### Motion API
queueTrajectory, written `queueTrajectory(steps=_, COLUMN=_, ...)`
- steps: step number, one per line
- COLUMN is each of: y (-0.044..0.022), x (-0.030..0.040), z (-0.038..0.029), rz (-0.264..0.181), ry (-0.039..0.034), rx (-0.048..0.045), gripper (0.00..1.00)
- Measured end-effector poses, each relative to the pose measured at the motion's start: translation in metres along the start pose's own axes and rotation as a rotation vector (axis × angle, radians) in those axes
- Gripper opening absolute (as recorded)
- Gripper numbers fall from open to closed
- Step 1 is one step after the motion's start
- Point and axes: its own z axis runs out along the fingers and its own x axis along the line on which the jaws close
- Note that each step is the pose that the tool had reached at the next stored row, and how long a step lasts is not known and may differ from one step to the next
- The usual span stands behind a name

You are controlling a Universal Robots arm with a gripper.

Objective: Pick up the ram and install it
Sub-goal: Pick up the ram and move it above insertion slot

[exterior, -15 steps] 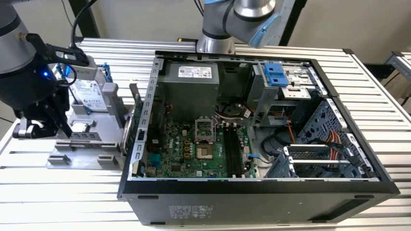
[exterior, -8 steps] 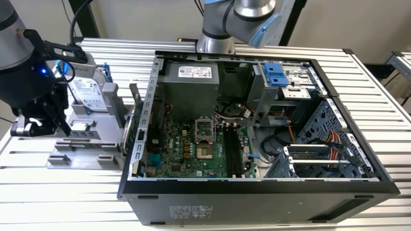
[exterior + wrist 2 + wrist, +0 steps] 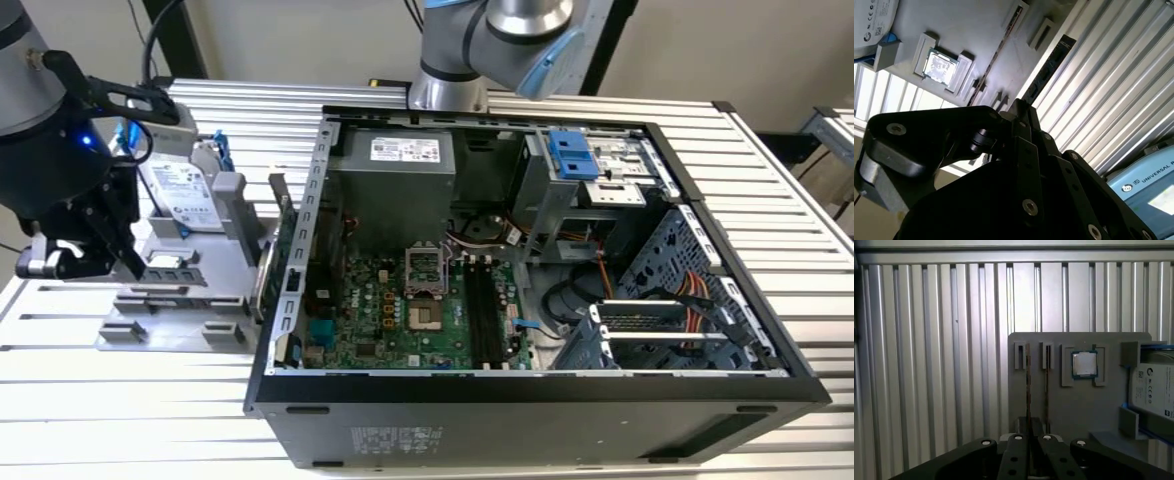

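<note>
Pinching the ram (image 3: pixel 1048 72) near its middle between narrow jaws, the gripper (image 3: pixel 1020 112) hangs at the edge of the grey tray (image 3: pixel 1079 410), on the side of the tray away from the open computer case (image 3: pixel 534 410). The dark stick is held in the air above the tray's end slots, and a second stick (image 3: pixel 1046 375) is below it in the neighbouring slot. The held stick is clear of its slot. Farther along the tray lie a square processor chip (image 3: pixel 1084 364) and then a silver hard drive (image 3: pixel 1154 390), and the ribbed table (image 3: pixel 929 365) runs beyond the tray's edge. The hold looks slight, with fingertips near the middle of a long, thin board, so either end could swing or the stick could twist in the grip. A tilt near the tray might catch the slot wall or knock the neighbouring stick. A stick held crooked would likely meet the case wall or sit badly on the green board inside the case.
</note>
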Motion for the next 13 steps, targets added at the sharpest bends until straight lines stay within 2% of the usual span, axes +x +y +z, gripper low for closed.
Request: queueTrajectory(steps=13, y=0.0001, x=-0.0002, z=-0.0074, rz=0.000, ry=-0.0002, rx=0.0002, gripper=0.00)
